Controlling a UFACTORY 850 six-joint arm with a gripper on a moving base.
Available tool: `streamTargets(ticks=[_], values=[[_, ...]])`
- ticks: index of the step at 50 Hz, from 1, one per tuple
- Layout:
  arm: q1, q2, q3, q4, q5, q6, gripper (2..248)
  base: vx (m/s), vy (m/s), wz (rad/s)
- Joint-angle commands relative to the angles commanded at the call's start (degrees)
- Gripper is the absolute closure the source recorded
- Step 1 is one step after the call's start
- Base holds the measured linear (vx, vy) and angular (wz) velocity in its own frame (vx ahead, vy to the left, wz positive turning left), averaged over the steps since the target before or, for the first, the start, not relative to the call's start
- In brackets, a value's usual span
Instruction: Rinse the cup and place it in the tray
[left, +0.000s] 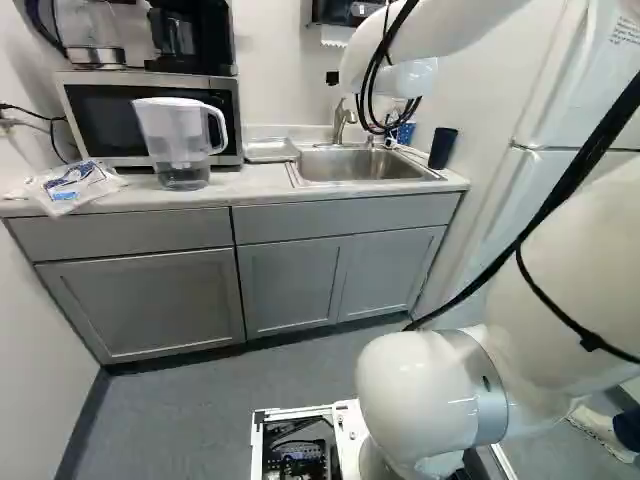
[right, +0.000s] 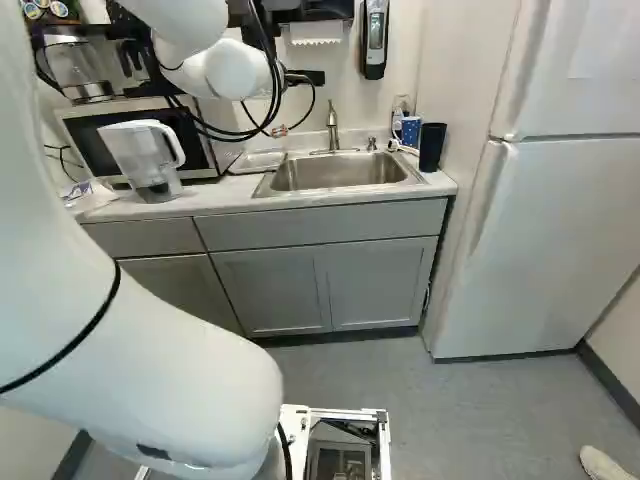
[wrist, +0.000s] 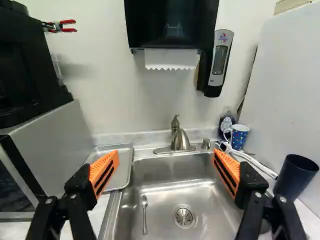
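One spoon (wrist: 144, 215) lies in the sink (wrist: 170, 172); dark cup (wrist: 295, 177) and blue cup (wrist: 240, 137) beside it; jaws (right: 303, 77) wide apart.

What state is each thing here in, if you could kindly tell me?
Gripper, open
Faucet, not running
Dark cup, upright
Patterned cup, upright
Spoon, lying in the sink
Tray, flat beside the sink
Pitcher, upright
Microwave, shut
Cabinet doors, shut
Refrigerator, shut
Paper towel, hanging out
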Motion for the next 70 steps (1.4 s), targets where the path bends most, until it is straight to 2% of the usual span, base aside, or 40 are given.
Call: streamTargets(ticks=[26,70], values=[[0.00,0.00,0.00,0.00,0.00,0.00,3,0.124,-0.028,-0.158],[0.00,0.00,0.00,0.00,0.00,0.00,3,0.116,0.000,-0.021]])
